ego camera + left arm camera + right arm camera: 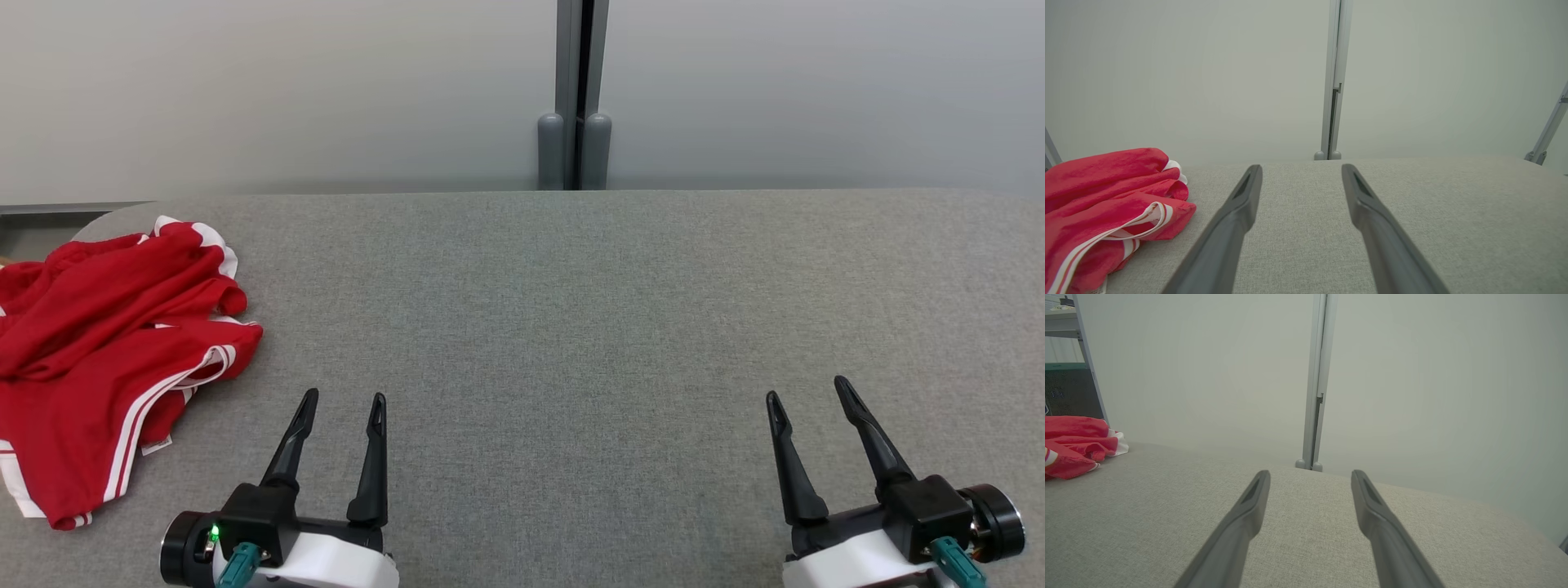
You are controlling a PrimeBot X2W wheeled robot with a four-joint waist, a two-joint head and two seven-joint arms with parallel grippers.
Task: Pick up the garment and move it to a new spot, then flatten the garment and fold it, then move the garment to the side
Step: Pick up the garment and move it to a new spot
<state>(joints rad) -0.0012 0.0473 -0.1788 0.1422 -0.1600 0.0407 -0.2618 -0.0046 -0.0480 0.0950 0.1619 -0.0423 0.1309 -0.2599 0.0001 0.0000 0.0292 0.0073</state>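
The red garment [106, 359] is lying crumpled at the left end of the grey table [571, 327], near the left gripper [343, 400] but not touching it. Both the left gripper and the right gripper [808, 388] are hovering with fingers spread wide, holding nothing.

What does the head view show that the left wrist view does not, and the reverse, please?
The head view adds the right pincer, open, and the body of the open left pincer with its green light. The left wrist view adds a slanted metal strut at its right edge. Both share the crumpled red garment with white stripes, the grey table, the grey post behind it, and the left pincer's fingers.
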